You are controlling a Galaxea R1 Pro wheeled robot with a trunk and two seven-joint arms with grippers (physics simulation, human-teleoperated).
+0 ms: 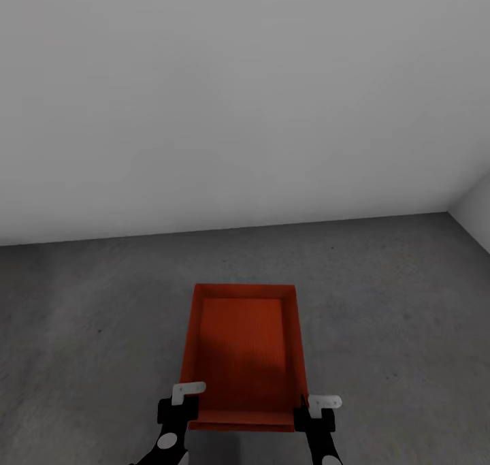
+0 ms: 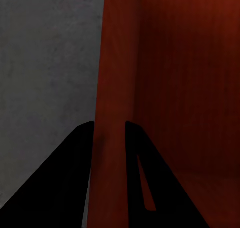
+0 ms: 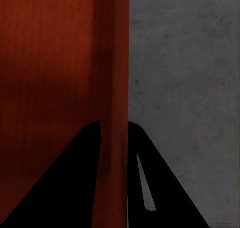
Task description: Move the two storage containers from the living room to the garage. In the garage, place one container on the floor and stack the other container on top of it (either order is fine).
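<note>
The left gripper [image 1: 178, 410] is clamped on the left wall of a storage container [image 1: 243, 356], close to its near corner; in the left wrist view the thin red-orange wall [image 2: 107, 138] runs straight between the two dark fingers [image 2: 65, 188], one finger outside over grey concrete and the other inside the bin. The right gripper [image 1: 318, 414] pinches the opposite wall in the same way, near the other near corner; in the right wrist view that wall [image 3: 112, 138] passes between its two black fingers [image 3: 165, 188], with the bin's interior on one side and the floor [image 3: 185, 87] on the other. So two grippers hold one container, one on each long side.

One container shows in the head view: a red-orange rectangular open-topped bin, its long axis pointing away from the robot, its inside bare. It sits centred low in the head view, directly ahead of the robot, between the two arms. Whether its base rests on the floor or hangs just above it cannot be told.

Around it spreads the dark grey speckled concrete floor [image 1: 102, 301] of the garage. Beyond the bin a plain white wall [image 1: 238, 97] rises from the floor, and a second white wall [image 1: 476, 210] meets it at the far right corner.
</note>
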